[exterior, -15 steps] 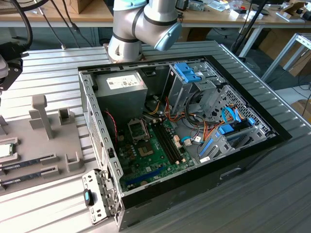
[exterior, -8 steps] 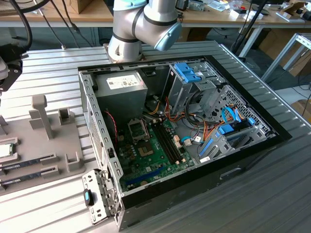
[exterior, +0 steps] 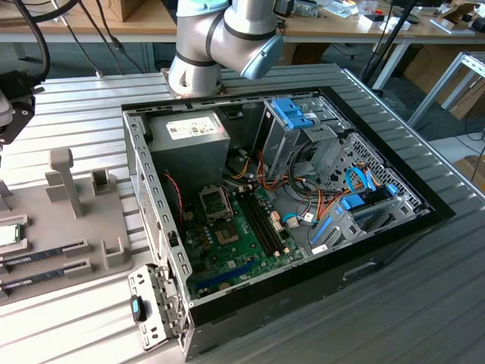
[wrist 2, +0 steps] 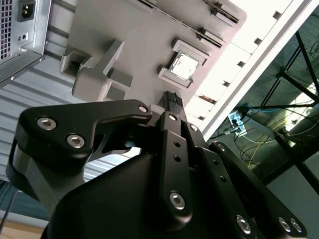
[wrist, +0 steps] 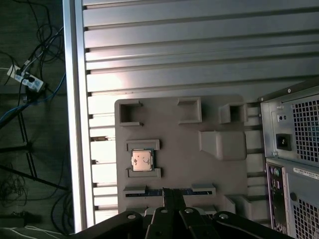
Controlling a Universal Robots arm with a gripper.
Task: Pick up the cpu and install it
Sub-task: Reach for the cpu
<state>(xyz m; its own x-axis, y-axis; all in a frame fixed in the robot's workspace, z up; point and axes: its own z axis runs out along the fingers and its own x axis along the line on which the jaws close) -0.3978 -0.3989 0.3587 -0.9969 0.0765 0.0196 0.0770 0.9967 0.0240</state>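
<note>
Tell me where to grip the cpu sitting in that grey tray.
The cpu lies flat, silver top up, in the grey tray, with raised lips along two opposite edges. Come straight down from above and pinch the two free edges, probably the only sides the claw can reach.

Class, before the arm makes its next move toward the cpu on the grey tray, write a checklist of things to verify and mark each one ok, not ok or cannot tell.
1. The cpu lies flat in its holder on the grey tray: ok.
2. Nothing covers the cpu's top: ok.
3. The gripper carries nothing: ok.
4. Gripper open for a grasp: not ok, it is shut.
5. Gripper lined up over the cpu: not ok; in the first wrist view its tips sit beside the cpu, over a memory stick.
6. Motherboard socket open and empty: cannot tell.
</note>
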